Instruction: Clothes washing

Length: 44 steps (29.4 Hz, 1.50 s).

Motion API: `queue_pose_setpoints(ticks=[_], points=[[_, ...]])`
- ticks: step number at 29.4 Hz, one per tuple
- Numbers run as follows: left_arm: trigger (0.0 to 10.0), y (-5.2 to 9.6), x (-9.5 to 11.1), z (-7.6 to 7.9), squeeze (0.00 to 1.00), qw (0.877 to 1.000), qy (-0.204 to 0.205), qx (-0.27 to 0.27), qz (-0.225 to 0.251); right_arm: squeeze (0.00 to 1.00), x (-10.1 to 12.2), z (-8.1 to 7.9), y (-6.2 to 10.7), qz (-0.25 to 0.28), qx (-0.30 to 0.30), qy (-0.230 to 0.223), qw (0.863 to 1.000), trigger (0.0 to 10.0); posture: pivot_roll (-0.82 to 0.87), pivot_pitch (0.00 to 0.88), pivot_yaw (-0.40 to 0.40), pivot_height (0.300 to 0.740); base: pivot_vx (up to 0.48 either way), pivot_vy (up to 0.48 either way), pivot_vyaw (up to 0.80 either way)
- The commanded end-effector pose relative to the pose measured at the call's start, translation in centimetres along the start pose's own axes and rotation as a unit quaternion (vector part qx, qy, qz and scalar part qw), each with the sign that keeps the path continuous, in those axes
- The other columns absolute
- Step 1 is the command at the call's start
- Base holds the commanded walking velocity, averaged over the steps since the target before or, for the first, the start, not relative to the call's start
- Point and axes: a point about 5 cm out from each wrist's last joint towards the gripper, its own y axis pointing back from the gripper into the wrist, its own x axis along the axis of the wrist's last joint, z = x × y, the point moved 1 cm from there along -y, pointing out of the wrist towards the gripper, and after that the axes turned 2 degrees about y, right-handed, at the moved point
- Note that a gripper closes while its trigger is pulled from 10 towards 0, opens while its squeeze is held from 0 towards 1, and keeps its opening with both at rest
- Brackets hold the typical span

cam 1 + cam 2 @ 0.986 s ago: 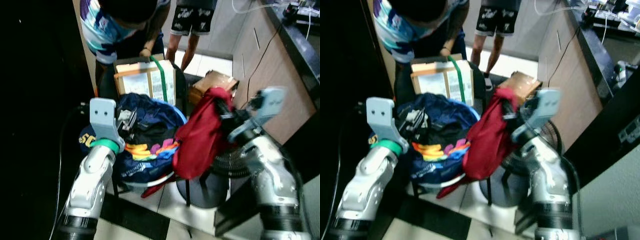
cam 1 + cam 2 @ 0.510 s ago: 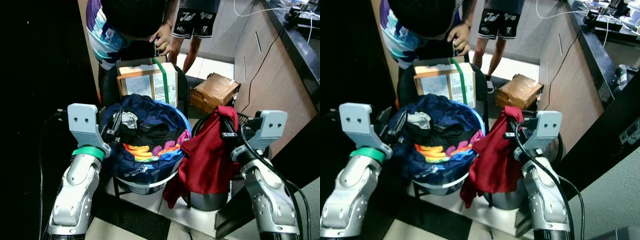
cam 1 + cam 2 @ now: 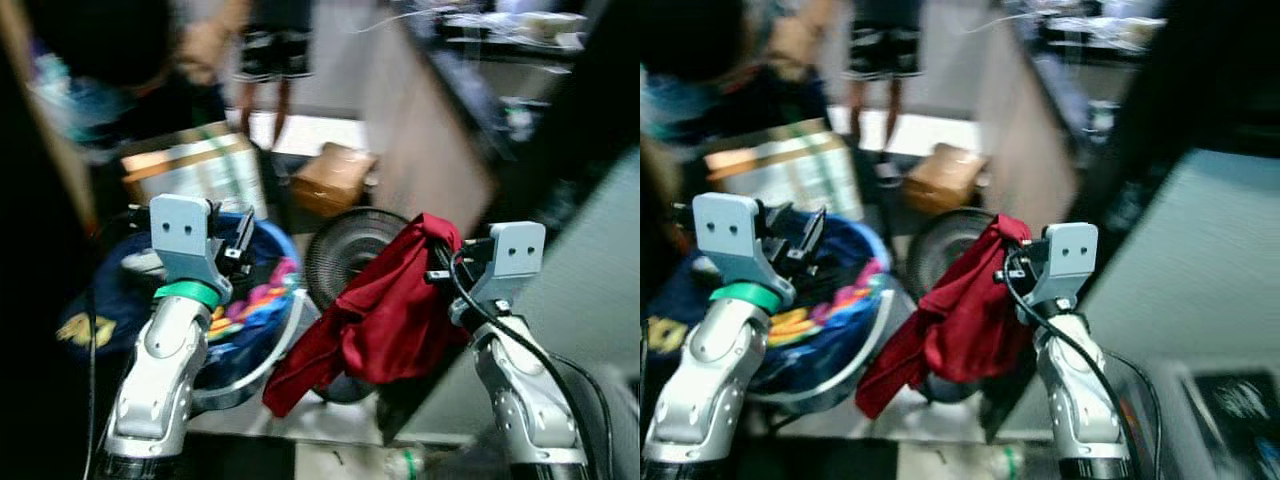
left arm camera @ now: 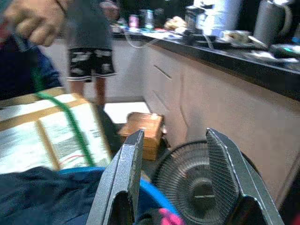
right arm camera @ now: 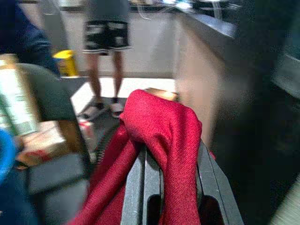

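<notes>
Clothes fill the blue basket (image 3: 285, 300), a dark heap with bright print under the left gripper (image 4: 174, 176), whose fingers stand wide apart with nothing between them. Beside the basket stands a round fan (image 3: 345, 255). Held up over it, the red garment (image 3: 385, 310) hangs draped from the right gripper (image 5: 171, 164), whose fingers are clamped on the cloth
</notes>
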Motion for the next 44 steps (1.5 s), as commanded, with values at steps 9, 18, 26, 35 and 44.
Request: queue_pose_setpoints(ticks=[9, 18, 26, 35, 44], points=[[10.0, -0.1, -0.5, 0.5, 0.0, 1.0, -0.007, -0.008, -0.013, 0.0, 0.2, 1.2, -0.5, -0.002, -0.035, 0.011, 0.999, 10.0, 0.02, 0.037, -0.018, 0.74, 0.0, 0.0, -0.8], [10.0, -0.2, -0.8, 1.5, 0.0, 0.999, 0.0, -0.031, -0.018, 0.0, 0.8, 2.4, -0.7, 0.012, -0.059, -0.011, 0.998, 10.0, 0.01, 0.034, -0.014, 0.74, 0.0, 0.0, -0.8], [10.0, -0.4, -0.5, 1.1, 0.0, 1.0, 0.0, -0.023, -0.015, 0.0, 4.3, 1.0, -2.2, 0.065, -0.044, -0.03, 0.996, 10.0, 0.0, 0.032, -0.011, 0.74, 0.0, 0.0, -0.8], [10.0, -0.7, -0.4, 0.7, 0.0, 1.0, 0.01, -0.001, -0.016, 0.0, 10.2, -1.6, -4.6, 0.148, 0.003, -0.039, 0.988, 10.0, 0.0, 0.029, -0.025, 0.74, 0.0, 0.0, -0.8], [10.0, -1.1, 0.3, 0.2, 0.0, 1.0, 0.004, 0.012, -0.008, 0.0, 10.3, -2.3, -5.3, 0.135, 0.011, -0.005, 0.991, 10.0, 0.02, 0.027, -0.044, 0.74, 0.0, 0.0, -0.8]])
